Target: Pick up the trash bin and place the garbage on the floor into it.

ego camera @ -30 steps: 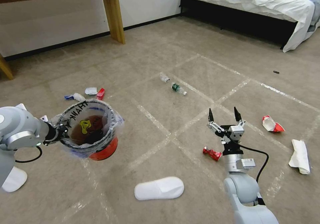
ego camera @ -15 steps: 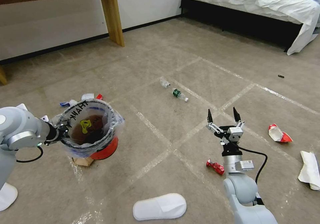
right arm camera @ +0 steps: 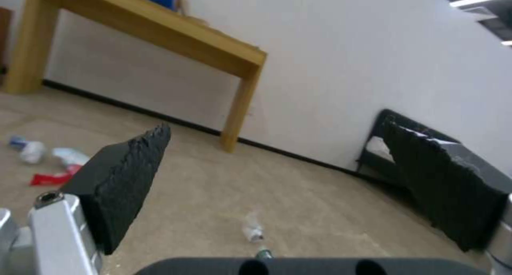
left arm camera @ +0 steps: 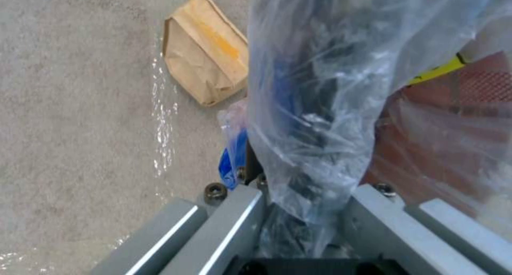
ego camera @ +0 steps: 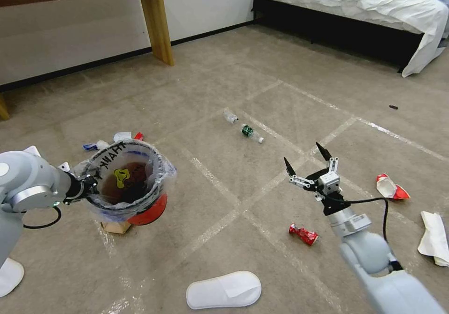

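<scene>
The left gripper (ego camera: 89, 187) is clamped on the rim of the trash bin (ego camera: 128, 183), holding it above the floor (ego camera: 224, 94); its clear bag has a yellow face printed on it. Right of the bin, the right gripper (ego camera: 304, 157) hangs spread wide above a crushed red can (ego camera: 303, 234). A white slipper (ego camera: 223, 289) lies below the bin.
</scene>
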Available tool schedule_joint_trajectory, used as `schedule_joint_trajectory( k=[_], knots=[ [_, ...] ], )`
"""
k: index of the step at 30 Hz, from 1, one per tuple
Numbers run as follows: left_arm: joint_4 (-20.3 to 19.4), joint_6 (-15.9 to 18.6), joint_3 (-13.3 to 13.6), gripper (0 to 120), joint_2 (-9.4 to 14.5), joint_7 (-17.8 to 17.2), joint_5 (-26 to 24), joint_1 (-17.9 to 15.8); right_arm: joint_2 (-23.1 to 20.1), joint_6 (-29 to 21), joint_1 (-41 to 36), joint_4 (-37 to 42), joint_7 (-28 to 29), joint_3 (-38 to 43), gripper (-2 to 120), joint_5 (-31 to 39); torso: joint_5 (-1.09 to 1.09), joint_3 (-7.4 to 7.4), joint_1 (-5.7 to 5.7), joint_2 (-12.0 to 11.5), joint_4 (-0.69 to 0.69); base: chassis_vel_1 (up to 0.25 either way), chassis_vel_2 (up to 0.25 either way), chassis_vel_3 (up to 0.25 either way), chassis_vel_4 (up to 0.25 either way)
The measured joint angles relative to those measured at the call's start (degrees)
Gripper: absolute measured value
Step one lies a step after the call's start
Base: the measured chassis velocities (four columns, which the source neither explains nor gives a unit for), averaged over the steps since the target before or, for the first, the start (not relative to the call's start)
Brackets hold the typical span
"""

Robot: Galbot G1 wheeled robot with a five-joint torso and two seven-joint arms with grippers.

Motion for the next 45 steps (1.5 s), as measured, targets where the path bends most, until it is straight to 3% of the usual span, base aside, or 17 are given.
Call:
schedule_joint_trajectory(
  k=[4, 6, 9, 11, 16, 18, 24, 36, 40, 45],
  knots=[
    [0.09, 0.0, 0.02, 0, -0.04, 0.0, 0.05, -0.03, -1.08, 0.0, 0.41, -0.16, -1.22, -0.89, 100, 0.37, 0.01, 0.0, 0.0, 0.0, 0.0, 0.0, 0.0, 0.0, 0.0],
    [0.36, 0.01, 0.03, 0, 0.21, 0.07, 0.04, -0.36, -4.11, 0.24, 1.88, -0.91, -5.62, -2.3, 100, 1.47, 0.01, 0.0, 0.0, 0.0, -0.01, 0.0, 0.0, 0.0, 0.0],
    [0.42, 0.02, 0.05, 0, 0.31, 0.11, 0.03, -0.46, -5.79, 0.56, 2.97, -1.46, -7.86, -3.06, 100, 2.04, 0.01, 0.0, 0.0, 0.0, 0.0, 0.0, 0.0, 0.0, 0.0],
    [0.44, 0.03, 0.1, 0, 0.37, 0.17, 0.01, -0.51, -10.31, 0.96, 5.49, -2.5, -12.85, -5.05, 100, 4.5, 0.0, 0.01, 0.0, 0.0, 0.01, 0.0, 0.0, 0.0, 0.0],
    [0.39, 0.03, 0.47, 0, 0.15, 0.19, 0.11, -0.57, -16.02, 0.85, 7.7, -2.76, -19.04, -7.1, 100, 8.72, 0.0, 0.01, 0.0, 0.0, 0.01, 0.0, 0.0, 0.0, 0.0],
    [0.55, 0.09, 1.18, 0, -0.05, 0.45, 0.2, -1.13, -20.42, 0.4, 8.22, -2.65, -24.84, -8.53, 100, 12.81, -0.01, 0.0, 0.01, 0.0, -0.01, 0.0, 0.0, 0.0, 0.0],
    [1.22, 0.2, 2.26, 0, -0.26, 1.13, 0.46, -2.02, -26.38, 0.12, 9.35, -3.6, -34.82, -10.5, 100, 16.14, -0.01, 0.01, 0.01, 0.0, -0.01, 0.0, 0.0, 0.0, 0.0],
    [1.53, 0.24, 3.35, 0, -1.31, 1.79, 1.3, -2.66, -30.59, -0.24, 13.53, -5.71, -43.44, -20.21, 100, 15.98, 0.0, 0.01, 0.01, 0.0, -0.01, 0.0, 0.0, 0.0, 0.0],
    [1.33, 0.14, 3.11, 0, -1.35, 1.8, 1.52, -2.22, -30.47, -0.43, 15.02, -6.07, -43.85, -22.63, 100, 16.33, 0.0, 0.01, 0.01, 0.0, -0.01, 0.0, 0.0, 0.0, 0.0],
    [0.37, -0.39, 2.61, 0, -1.23, 1.61, 2.14, -0.89, -27.26, -0.75, 22.27, -7.81, -44.24, -32.99, 100, 16.8, -0.01, 0.01, 0.01, 0.0, -0.01, 0.0, 0.0, 0.0, 0.0]
  ],
)
